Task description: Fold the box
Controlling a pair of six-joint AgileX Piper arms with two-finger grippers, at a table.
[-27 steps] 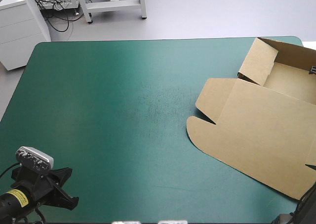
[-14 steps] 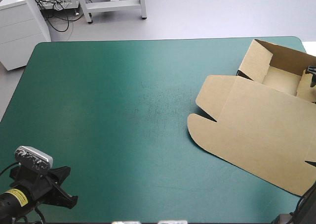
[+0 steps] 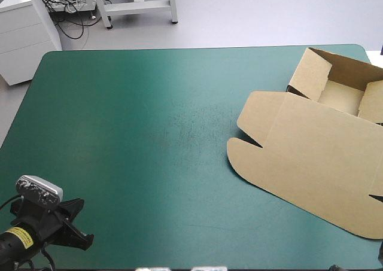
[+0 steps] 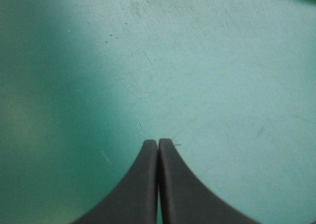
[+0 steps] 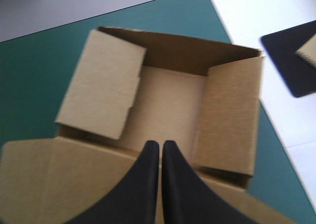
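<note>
The box [image 3: 299, 157] is lying on the right part of the table [image 3: 131, 139], well apart from its left edge. The tray [image 3: 338, 97] is sitting near the far right corner and is opening upward. The lid [image 3: 311, 169] is lying flat on the teal-green cover [image 4: 222, 61] and is reaching toward the near edge. The far wall [image 5: 187, 53] of the tray is standing up. Two side flaps are raised as well: one [image 5: 101, 83] on the side toward the table's middle, the other [image 5: 229, 112] on the side toward the right edge. Both are tilting a little over the tray's floor. At the lid's left corner two rounded tabs [image 3: 242, 157] are showing, with a notch between them.

The right gripper [image 5: 160, 143] is hovering above the box, over the line where the lid is joining the tray. Its black fingers are pressing together in one point and are holding nothing.

The left gripper [image 4: 158, 141] is hanging over bare cover near the near left corner of the table, well apart from the box. Its fingers are together too, with nothing between them.
</note>
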